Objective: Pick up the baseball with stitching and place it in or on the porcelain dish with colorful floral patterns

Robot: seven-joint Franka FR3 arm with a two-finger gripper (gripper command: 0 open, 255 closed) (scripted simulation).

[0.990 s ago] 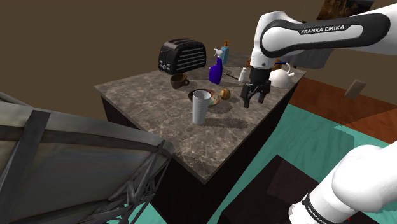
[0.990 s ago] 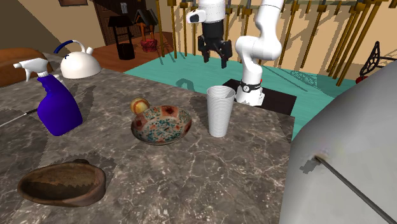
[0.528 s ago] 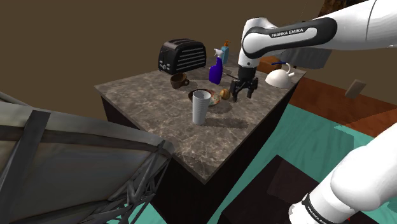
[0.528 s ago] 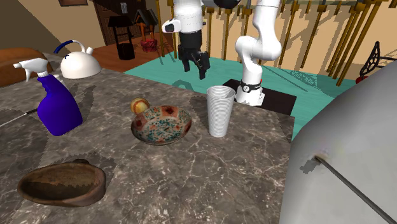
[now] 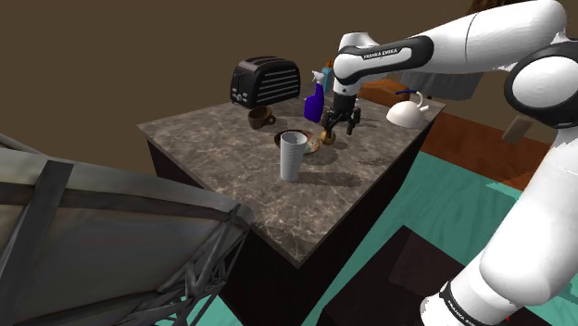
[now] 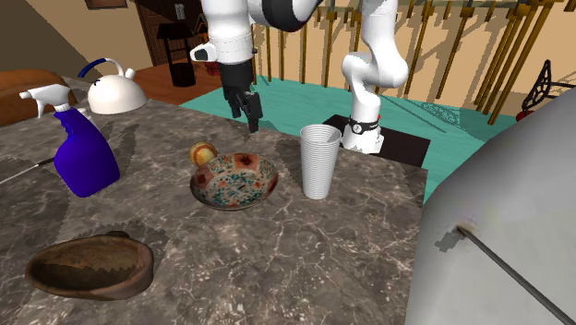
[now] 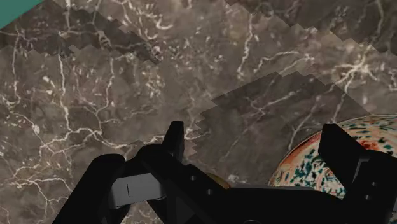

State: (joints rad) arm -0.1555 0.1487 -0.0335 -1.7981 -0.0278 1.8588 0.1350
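Gripper (image 6: pixel 249 115), open wide and empty, hangs above the tabletop (image 6: pixel 305 258) near the tan baseball (image 6: pixel 202 152), which lies just beside the floral dish (image 6: pixel 270 181). Risk: a descending finger may strike the dish rim or set the ball rolling.

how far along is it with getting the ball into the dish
Nothing is done yet: the ball lies on the marble table, beside the floral dish, not in it. In hand: the open gripper hovers near the ball, holding nothing. Left: grasp, lift, place in dish.
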